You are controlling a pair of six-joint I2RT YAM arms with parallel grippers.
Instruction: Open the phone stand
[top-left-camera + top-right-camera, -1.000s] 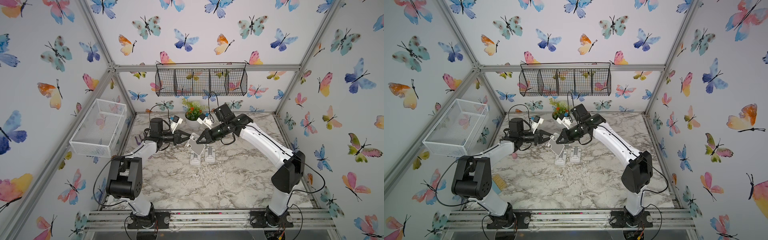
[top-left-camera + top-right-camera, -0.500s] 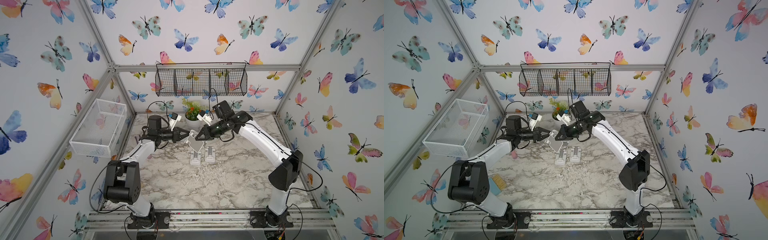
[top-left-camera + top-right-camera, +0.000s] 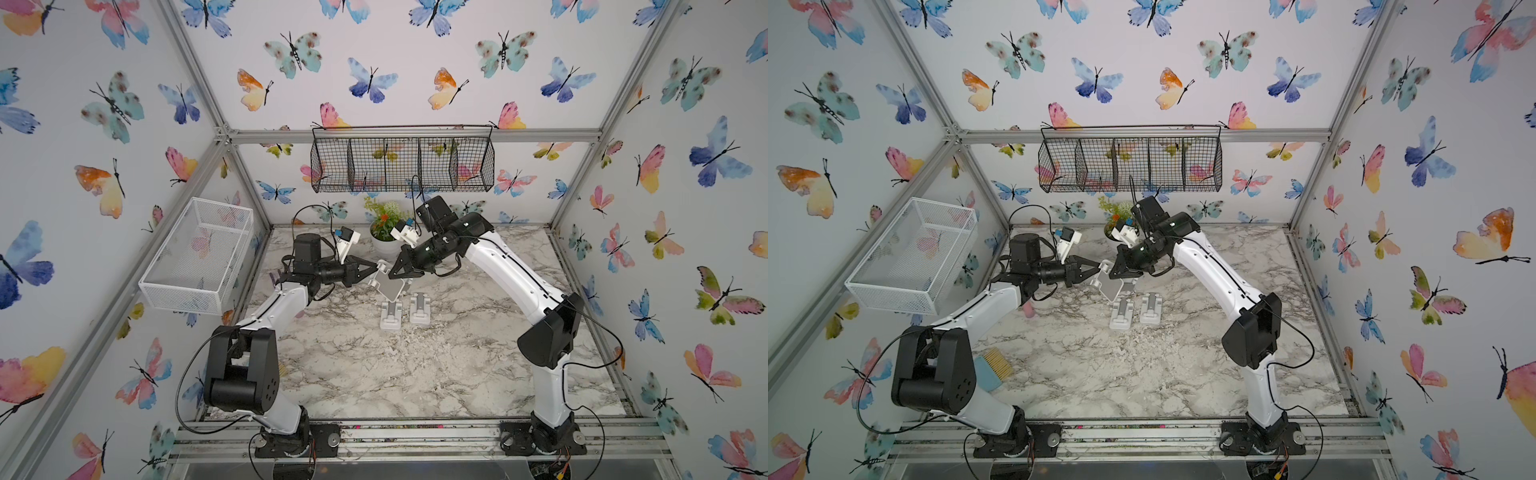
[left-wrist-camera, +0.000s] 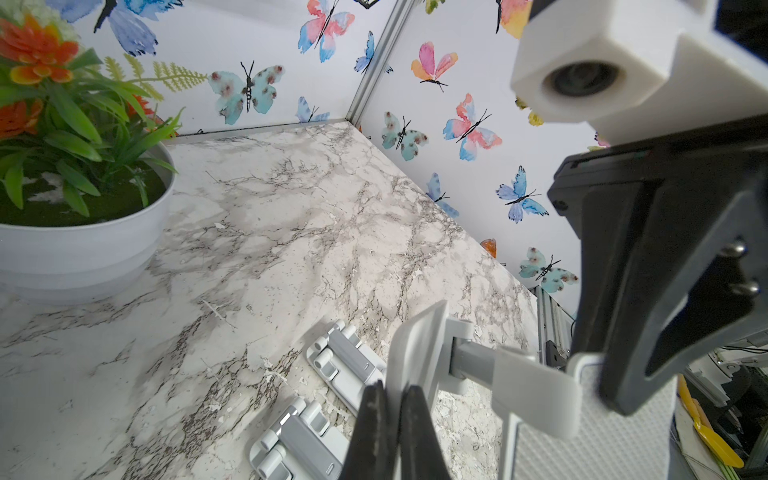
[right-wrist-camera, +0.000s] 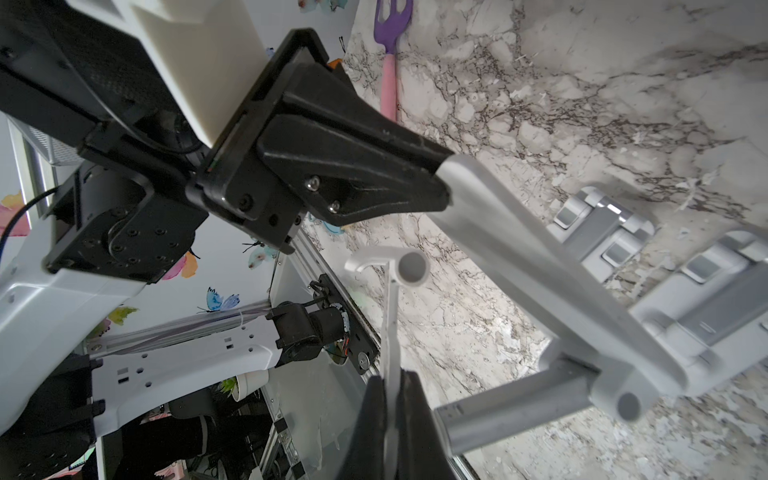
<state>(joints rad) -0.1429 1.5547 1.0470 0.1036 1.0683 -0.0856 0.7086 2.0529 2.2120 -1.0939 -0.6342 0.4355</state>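
A light grey phone stand [image 3: 390, 286] [image 3: 1115, 287] hangs in the air over the middle back of the marble table, partly unfolded, its plates joined by a hinge arm. My left gripper [image 3: 376, 269] [image 4: 392, 388] comes in from the left, shut on the edge of one plate [image 4: 419, 345]. From the right, my right gripper [image 3: 393, 272] [image 5: 390, 380] is shut on the thin edge of the other plate [image 5: 390, 324]. The two grippers almost meet at the stand.
Two folded stands [image 3: 392, 314] [image 3: 420, 307] lie flat on the table just below the held one. A potted plant [image 3: 384, 232] stands behind. A white wire basket [image 3: 199, 257] hangs on the left wall and a black one [image 3: 403, 160] at the back. A pink-handled purple fork [image 5: 388, 62] lies at the left.
Both grippers and the stand have shifted slightly toward the back of the table. Both grips are unchanged.
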